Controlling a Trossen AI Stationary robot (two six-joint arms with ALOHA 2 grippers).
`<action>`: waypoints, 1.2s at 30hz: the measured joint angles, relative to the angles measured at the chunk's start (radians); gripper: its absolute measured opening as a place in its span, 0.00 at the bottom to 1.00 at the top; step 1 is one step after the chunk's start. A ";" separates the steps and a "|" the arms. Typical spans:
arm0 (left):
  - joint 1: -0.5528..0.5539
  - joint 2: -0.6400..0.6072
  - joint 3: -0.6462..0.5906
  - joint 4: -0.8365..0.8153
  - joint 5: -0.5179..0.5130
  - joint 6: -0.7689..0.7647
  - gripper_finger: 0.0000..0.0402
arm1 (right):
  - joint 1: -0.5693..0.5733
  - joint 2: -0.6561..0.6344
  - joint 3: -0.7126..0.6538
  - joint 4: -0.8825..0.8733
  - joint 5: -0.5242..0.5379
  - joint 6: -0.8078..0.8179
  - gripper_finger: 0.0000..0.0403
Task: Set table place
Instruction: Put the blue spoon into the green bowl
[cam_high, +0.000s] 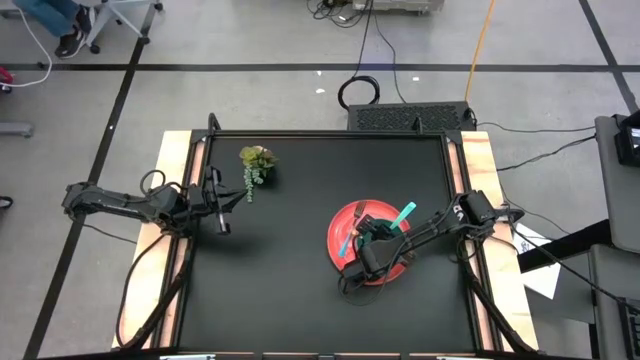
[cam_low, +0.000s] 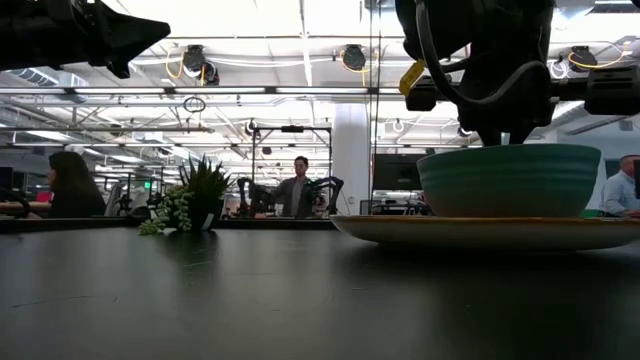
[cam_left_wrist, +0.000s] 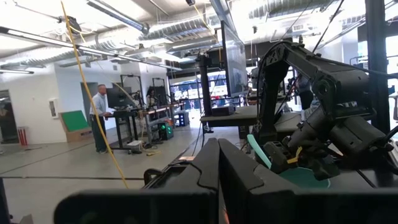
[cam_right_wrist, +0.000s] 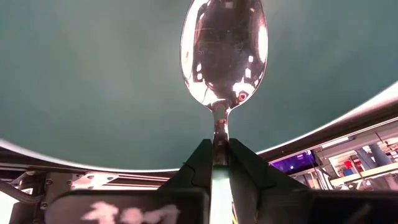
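A red plate (cam_high: 340, 232) lies on the right half of the black table (cam_high: 290, 290), with a teal bowl (cam_low: 508, 180) standing on it. A blue-handled fork (cam_high: 347, 243) lies on the plate's left part beside the bowl. My right gripper (cam_high: 374, 243) is over the bowl, shut on a spoon (cam_right_wrist: 224, 50); the spoon's metal head is down inside the bowl and its teal handle (cam_high: 403, 214) sticks up toward the far right. My left gripper (cam_high: 221, 226) waits shut at the table's left edge, touching nothing. My right gripper pinches the spoon's thin metal neck (cam_right_wrist: 216, 134), just behind the head, between its two fingers. The fingers slant down into the bowl from the table's right and lie along the spoon. Whether the spoon's head touches the inside of the bowl I cannot tell.
A small green plant sprig (cam_high: 256, 160) stands at the far left of the table. Bare black tabletop lies in front of and to the left of the plate. Wooden strips (cam_high: 172, 180) run along the table's two short sides.
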 joint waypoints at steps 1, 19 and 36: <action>0.000 0.000 0.000 0.000 0.000 0.000 0.02 | 0.000 0.000 0.000 0.000 0.000 -0.001 0.04; 0.000 0.000 0.000 0.000 0.000 0.000 0.02 | -0.003 0.000 0.000 0.000 0.003 -0.048 0.08; 0.000 0.000 0.000 0.000 0.001 -0.004 0.02 | -0.041 0.000 0.000 0.000 0.005 -0.054 0.06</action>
